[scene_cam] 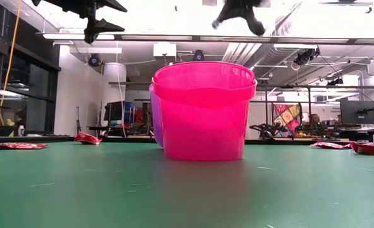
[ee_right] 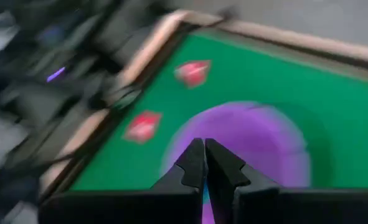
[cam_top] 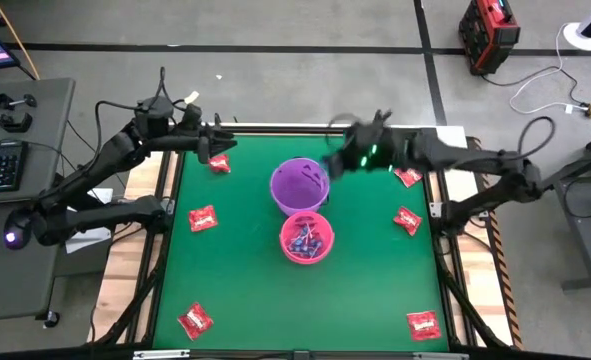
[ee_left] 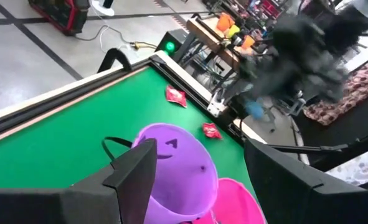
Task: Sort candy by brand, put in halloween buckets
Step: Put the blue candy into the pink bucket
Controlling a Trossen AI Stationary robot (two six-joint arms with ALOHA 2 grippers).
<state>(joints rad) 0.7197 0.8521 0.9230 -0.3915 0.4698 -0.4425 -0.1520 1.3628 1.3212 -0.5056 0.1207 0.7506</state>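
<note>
From above, the purple bucket [cam_top: 299, 184] sits behind the green desk's [cam_top: 245, 270] centre, the pink bucket [cam_top: 306, 238] touching it at 6 o'clock with blue-headed lollipops [cam_top: 305, 240] inside. Red packets [cam_top: 203, 219] lie scattered around. The left gripper [cam_top: 218, 148] hangs at 10 o'clock, the right gripper [cam_top: 333, 163] at the purple rim's 2 o'clock.

At desk level, the pink bucket [scene_cam: 202, 111] hides most of the purple one.

The left wrist camera shows its fingers [ee_left: 137, 174] spread.

The right wrist camera shows its fingers [ee_right: 194, 163] pressed together over the purple bucket [ee_right: 258, 140].
</note>
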